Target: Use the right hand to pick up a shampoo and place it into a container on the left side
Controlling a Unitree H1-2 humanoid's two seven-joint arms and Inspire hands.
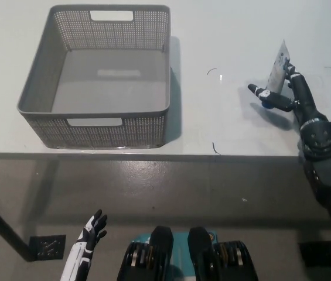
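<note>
1. The white table filled the upper part of the head view, its front edge running across the middle of the picture, with grey floor below it.
2. The grey perforated basket stood on the table's left part, with cut-out handles in its near and far walls and nothing lying inside it.
3. The black right arm rose from the lower right corner to the table's right part, and the right hand was there with its fingers open beside the lower part of the shampoo tube.
4. The shampoo tube, white with blue print, stood nearly upright, its flat crimped end uppermost and leaning slightly right, well apart from the basket, beside the right hand. Whether its lower end touched the table could not be told.
5. The white left hand hung low at the lower left, below the table edge, its fingers spread apart and holding nothing.
</note>
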